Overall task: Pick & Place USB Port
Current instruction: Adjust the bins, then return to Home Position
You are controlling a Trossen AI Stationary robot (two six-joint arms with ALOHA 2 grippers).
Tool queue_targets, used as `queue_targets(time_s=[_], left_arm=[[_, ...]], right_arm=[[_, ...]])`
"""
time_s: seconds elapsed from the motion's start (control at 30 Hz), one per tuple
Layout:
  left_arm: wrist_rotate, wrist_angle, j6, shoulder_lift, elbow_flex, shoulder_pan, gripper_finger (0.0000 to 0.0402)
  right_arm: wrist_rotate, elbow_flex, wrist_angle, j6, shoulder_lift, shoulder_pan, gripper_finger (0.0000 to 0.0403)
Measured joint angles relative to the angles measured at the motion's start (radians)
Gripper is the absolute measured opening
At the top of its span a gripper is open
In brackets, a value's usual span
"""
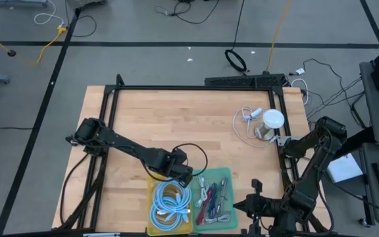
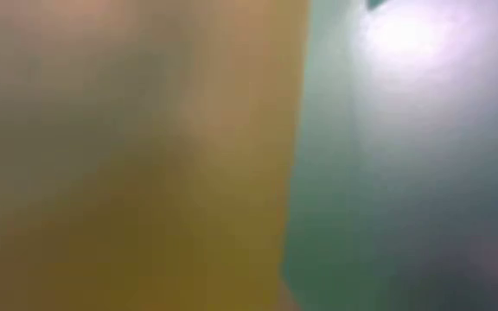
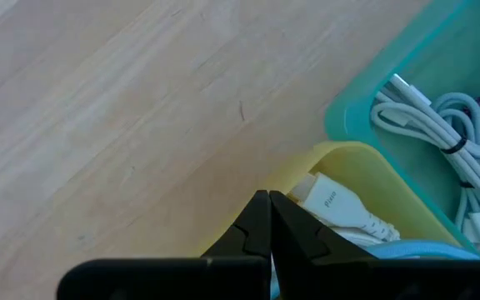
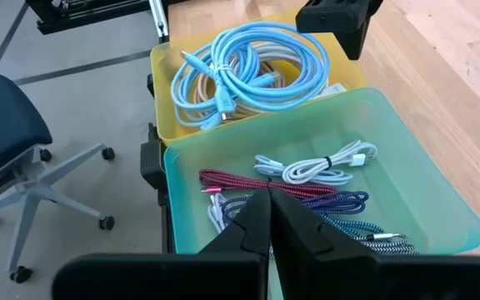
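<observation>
Two trays stand at the table's near edge. The yellow tray point(image 1: 151, 227) holds coiled light-blue and white USB cables point(image 4: 257, 62), and the green tray point(image 1: 229, 175) holds white, red and braided cables point(image 4: 315, 171). My left gripper point(image 3: 269, 204) is shut and points steeply down over the yellow tray's far corner point(image 3: 340, 152), beside a white USB plug point(image 3: 333, 202); nothing shows between its fingers. My right gripper point(image 4: 269, 208) is shut and hangs above the green tray's right side, holding nothing.
A white round object point(image 1: 273, 120) with a loose white cable point(image 1: 245, 122) lies at the table's far right. A thin black cable loops beside my left wrist point(image 1: 199, 155). The trays point(image 2: 145, 173) block the low view. Bare wood point(image 1: 150, 118) spreads across the far left.
</observation>
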Motion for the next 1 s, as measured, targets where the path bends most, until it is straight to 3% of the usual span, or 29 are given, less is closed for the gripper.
queue_targets(time_s=[0.37, 0.57, 0.7, 0.8, 0.87, 1.0], left_arm=[[-0.081, -0.074, -0.046, -0.023, -0.004, -0.018, 0.0000], [-0.198, -0.222, -0.106, -0.108, -0.004, -0.019, 0.0000], [-0.339, -0.277, -0.181, -0.202, -0.005, -0.019, 0.0000], [-0.491, -0.197, -0.155, -0.300, -0.005, -0.027, 0.0000], [-0.595, -0.073, -0.053, -0.382, -0.031, -0.043, 0.0000], [-0.628, 0.293, 0.234, -0.577, -0.200, -0.076, 0.0000]], right_arm=[[0.000, 0.000, 0.000, 0.008, 0.000, 0.000, 0.0000], [0.000, 0.000, 0.000, 0.003, 0.000, 0.000, 0.0000], [0.001, 0.000, 0.000, -0.032, -0.004, 0.000, 0.0000], [0.003, 0.000, 0.002, -0.096, -0.025, -0.012, 0.0000], [0.003, 0.000, 0.003, -0.192, -0.047, -0.023, 0.0000], [-0.004, 0.000, 0.000, -0.451, -0.103, -0.065, 0.0000]])
